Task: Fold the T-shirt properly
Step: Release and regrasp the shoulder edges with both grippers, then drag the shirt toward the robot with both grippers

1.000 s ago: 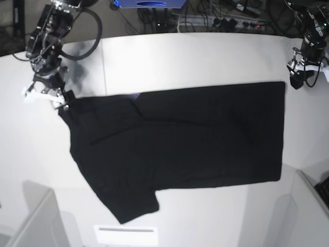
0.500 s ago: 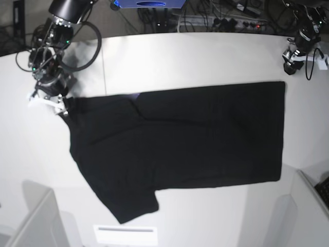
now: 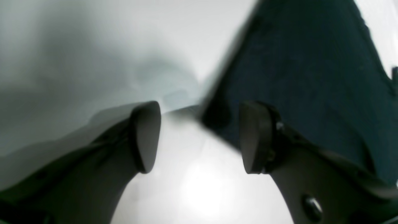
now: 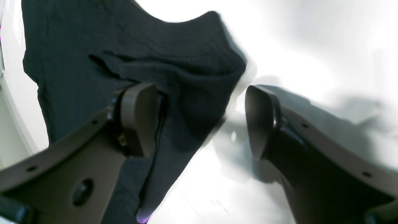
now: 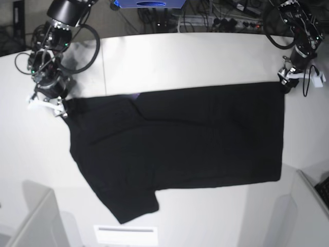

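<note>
The black T-shirt (image 5: pixel 180 139) lies flat on the white table (image 5: pixel 195 56), one sleeve pointing toward the front. A small purple bit of print (image 5: pixel 134 96) shows at its far edge. My right gripper (image 5: pixel 50 101) is at the shirt's far left corner. In the right wrist view it (image 4: pixel 200 119) is open, and a bunched cloth corner (image 4: pixel 186 68) lies between the jaws. My left gripper (image 5: pixel 284 85) is at the shirt's far right corner. In the left wrist view it (image 3: pixel 200 137) is open, with the shirt's corner (image 3: pixel 217 115) below the fingertips.
A white label (image 5: pixel 126 235) lies at the table's front edge. Grey box walls stand at the front left (image 5: pixel 36 221) and front right (image 5: pixel 313 198). Cables and a blue device (image 5: pixel 149 4) run behind the table.
My left gripper came down above the shirt's far right corner. My right gripper came down slightly at the sleeve corner.
</note>
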{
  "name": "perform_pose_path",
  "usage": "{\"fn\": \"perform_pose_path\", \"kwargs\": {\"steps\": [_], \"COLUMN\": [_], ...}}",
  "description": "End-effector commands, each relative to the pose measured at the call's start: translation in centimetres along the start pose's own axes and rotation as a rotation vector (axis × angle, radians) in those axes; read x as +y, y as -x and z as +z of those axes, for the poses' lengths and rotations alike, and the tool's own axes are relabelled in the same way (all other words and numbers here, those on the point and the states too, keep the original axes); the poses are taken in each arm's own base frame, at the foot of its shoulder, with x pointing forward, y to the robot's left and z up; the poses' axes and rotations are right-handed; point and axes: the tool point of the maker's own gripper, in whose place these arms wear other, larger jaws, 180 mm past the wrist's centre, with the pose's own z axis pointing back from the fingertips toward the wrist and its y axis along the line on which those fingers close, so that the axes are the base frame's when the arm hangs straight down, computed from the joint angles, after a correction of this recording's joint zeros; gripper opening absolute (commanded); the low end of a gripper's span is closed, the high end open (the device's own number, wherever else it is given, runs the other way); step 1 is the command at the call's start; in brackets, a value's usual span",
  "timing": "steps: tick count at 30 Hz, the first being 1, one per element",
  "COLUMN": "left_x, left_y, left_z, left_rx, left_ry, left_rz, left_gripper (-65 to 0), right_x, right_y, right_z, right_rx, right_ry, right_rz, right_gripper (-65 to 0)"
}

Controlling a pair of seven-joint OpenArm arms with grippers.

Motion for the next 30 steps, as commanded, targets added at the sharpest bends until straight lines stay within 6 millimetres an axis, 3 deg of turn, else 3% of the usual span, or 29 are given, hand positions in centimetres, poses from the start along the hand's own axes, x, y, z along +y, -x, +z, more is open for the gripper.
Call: {"fn": "perform_pose_path", "kwargs": {"steps": [1, 10, 17, 19, 25, 28, 29, 30], "left_x": [0.2, -1.8, -1.8, -1.8, -1.9, -2.0, -2.0, -1.9], "left_y": [0.2, 1.2, 1.0, 1.0, 1.0, 1.1, 1.1, 1.1], "left_z": [-0.2, -2.4, -2.4, -2.4, -2.5, -2.5, -2.5, -2.5], "left_rx": [0.023, 0.063, 0.058, 0.058, 0.060, 0.061, 0.061, 0.062], "left_ry": [-0.007, 0.039, 0.040, 0.040, 0.043, 0.044, 0.043, 0.040], "left_rz": [-0.005, 0.007, 0.012, 0.012, 0.010, 0.009, 0.008, 0.006], "left_gripper": [-26.2, -26.7, -52.5, -55.8, -56.9, -65.0, -65.0, -65.0], "right_x": [-0.1, 0.8, 0.3, 0.5, 0.6, 0.6, 0.6, 0.6], "right_y": [0.1, -0.5, 0.3, 0.3, 0.0, 0.0, 0.0, 0.0], "right_z": [0.0, -0.2, -1.5, -1.6, -1.6, -1.6, -1.6, -1.6], "right_rx": [0.012, 0.001, 0.039, 0.040, 0.036, 0.035, 0.035, 0.035], "right_ry": [0.013, -0.002, 0.019, 0.015, 0.010, 0.010, 0.010, 0.010], "right_rz": [0.000, 0.002, -0.025, -0.025, -0.035, -0.037, -0.038, -0.038], "right_gripper": [-23.1, -23.1, -23.1, -24.5, -45.5, -60.3, -65.0, -65.0]}}
